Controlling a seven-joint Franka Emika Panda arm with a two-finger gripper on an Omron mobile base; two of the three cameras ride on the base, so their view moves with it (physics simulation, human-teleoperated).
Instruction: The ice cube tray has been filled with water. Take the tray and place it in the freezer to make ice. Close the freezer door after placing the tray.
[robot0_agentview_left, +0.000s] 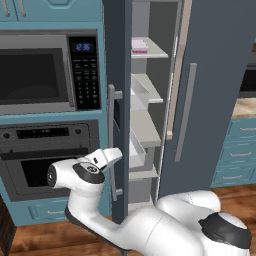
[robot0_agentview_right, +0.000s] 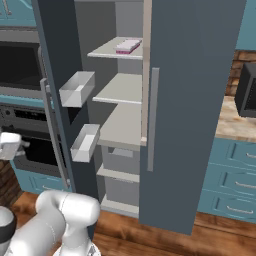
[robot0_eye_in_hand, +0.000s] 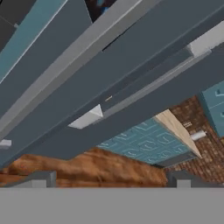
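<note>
The ice cube tray lies on the freezer's top shelf. The freezer door stands open. The gripper, fingers spread and empty, faces the door's outer face; it should press flat near the handle and swing steadily.

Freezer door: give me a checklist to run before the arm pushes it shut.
1. Pale lavender ice cube tray lies on the top white freezer shelf: ok.
2. Tray sits fully inside, nothing overhanging the shelf edge: ok.
3. Tall slate-grey freezer door closed: not ok, it stands wide open.
4. Two-finger gripper open and empty: ok.
5. Gripper touching the door: cannot tell; the hand view shows it close by the door's long silver handle.
6. White door bins seated: ok.
</note>
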